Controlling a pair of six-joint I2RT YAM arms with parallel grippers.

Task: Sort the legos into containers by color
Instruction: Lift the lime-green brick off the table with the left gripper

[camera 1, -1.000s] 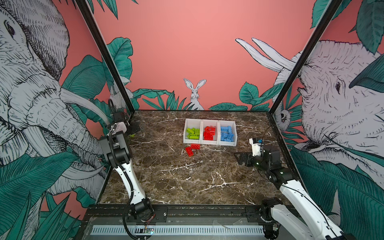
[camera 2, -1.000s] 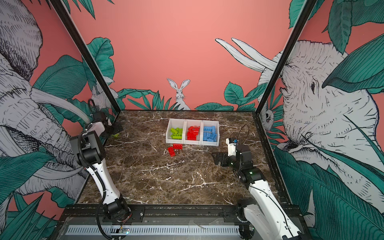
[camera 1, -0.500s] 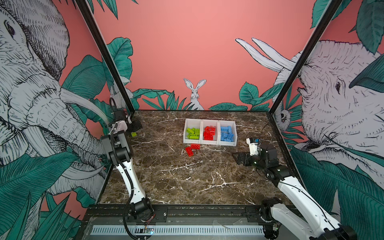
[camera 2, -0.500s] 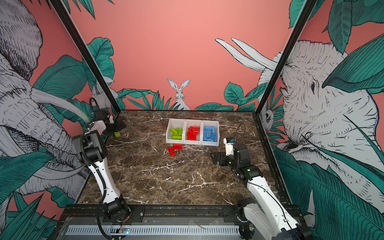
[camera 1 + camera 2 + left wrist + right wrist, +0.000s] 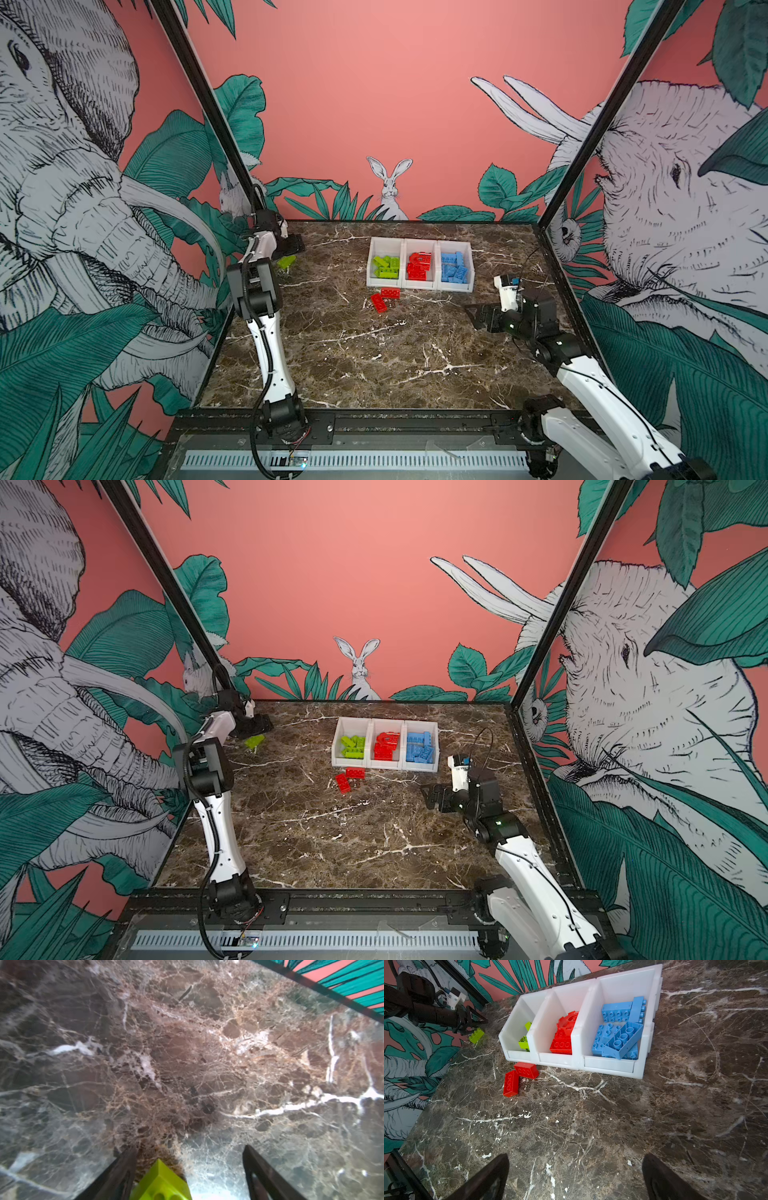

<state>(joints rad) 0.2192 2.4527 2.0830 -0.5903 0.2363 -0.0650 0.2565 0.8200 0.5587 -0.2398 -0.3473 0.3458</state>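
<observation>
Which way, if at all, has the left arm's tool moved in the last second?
Yes. The left tool has shifted to the right in both top views, closer to the white containers.

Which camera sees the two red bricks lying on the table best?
The right wrist view: the two red bricks look big, studs clear, just outside the bins. Both top views show them tiny. The left wrist view misses them.

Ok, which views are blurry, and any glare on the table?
Left wrist view: the lime brick is close-up and soft, with white glare on the marble table beside it. Right wrist view: the bins are crisp. Both top views: evenly lit, sharp.
</observation>
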